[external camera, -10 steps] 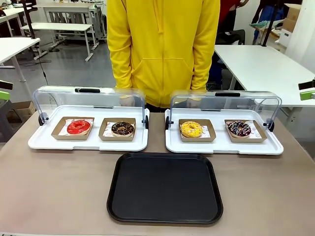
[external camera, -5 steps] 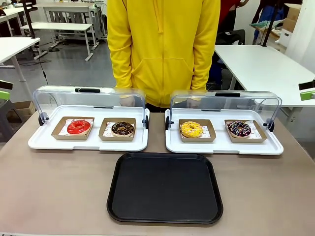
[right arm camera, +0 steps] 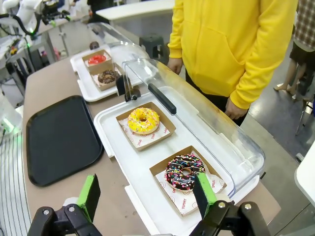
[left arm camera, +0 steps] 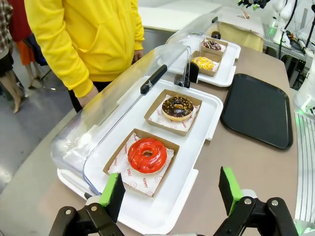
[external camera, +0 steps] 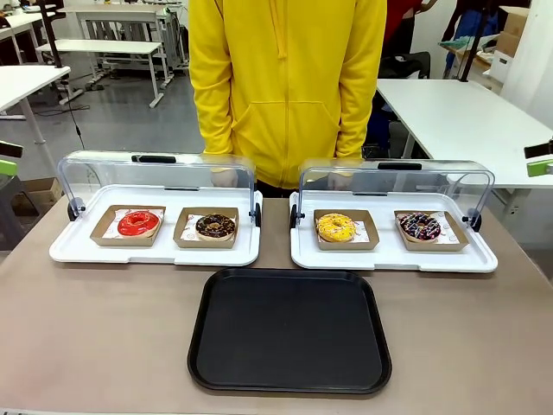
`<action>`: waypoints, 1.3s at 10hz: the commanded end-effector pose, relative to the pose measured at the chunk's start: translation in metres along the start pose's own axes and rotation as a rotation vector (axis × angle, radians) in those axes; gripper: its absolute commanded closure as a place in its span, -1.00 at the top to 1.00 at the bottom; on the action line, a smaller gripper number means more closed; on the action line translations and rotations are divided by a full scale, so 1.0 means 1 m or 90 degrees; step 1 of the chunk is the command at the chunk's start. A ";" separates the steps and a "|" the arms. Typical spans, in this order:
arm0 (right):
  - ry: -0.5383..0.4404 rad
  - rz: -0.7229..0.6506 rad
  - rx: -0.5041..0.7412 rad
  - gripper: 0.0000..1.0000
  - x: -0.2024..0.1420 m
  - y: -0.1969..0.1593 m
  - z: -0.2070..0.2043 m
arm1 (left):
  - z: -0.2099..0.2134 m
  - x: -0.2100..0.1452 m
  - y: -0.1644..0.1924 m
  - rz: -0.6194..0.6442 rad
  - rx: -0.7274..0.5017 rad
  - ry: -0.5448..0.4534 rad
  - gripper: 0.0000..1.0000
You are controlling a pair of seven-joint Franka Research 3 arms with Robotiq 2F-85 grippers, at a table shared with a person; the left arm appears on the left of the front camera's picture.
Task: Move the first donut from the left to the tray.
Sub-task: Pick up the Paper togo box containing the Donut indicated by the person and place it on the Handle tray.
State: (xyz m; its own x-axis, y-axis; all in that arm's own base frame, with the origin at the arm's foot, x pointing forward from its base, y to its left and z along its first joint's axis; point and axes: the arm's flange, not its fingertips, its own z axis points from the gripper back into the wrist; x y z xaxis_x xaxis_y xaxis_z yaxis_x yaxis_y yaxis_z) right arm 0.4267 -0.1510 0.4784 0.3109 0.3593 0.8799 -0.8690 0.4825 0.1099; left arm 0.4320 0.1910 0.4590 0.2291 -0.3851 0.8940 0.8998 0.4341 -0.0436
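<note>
Left gripper (left arm camera: pixel 171 178) (jaws wide) faces red donut (left arm camera: pixel 147 155).

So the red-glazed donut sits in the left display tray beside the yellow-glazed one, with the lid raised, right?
No. Beside the red-glazed donut in the left display tray is the chocolate-glazed donut, as the front view shows; the yellow-glazed donut lies in the right display tray. The lid is raised.

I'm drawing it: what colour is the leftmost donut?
The leftmost donut is glossy red; the left wrist view shows it best.
</note>
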 end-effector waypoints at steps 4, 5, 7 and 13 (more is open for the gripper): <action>-0.019 0.005 0.000 1.00 0.002 -0.002 -0.001 | 0.000 0.002 0.000 -0.004 -0.001 -0.015 1.00; -0.019 0.005 0.000 1.00 0.002 -0.002 -0.001 | 0.000 0.002 0.000 -0.004 -0.001 -0.015 1.00; -0.019 0.005 0.000 1.00 0.002 -0.002 -0.001 | 0.000 0.002 0.000 -0.004 -0.001 -0.015 1.00; -0.019 0.005 0.000 1.00 0.002 -0.002 -0.001 | 0.000 0.002 0.000 -0.004 -0.001 -0.015 1.00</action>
State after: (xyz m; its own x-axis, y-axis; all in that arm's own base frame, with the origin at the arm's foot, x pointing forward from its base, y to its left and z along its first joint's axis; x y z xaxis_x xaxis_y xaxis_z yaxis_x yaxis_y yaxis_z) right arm 0.4266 -0.1510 0.4784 0.3108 0.3592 0.8800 -0.8691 0.4822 0.1102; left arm 0.4319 0.1910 0.4590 0.2292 -0.3850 0.8940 0.8998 0.4340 -0.0437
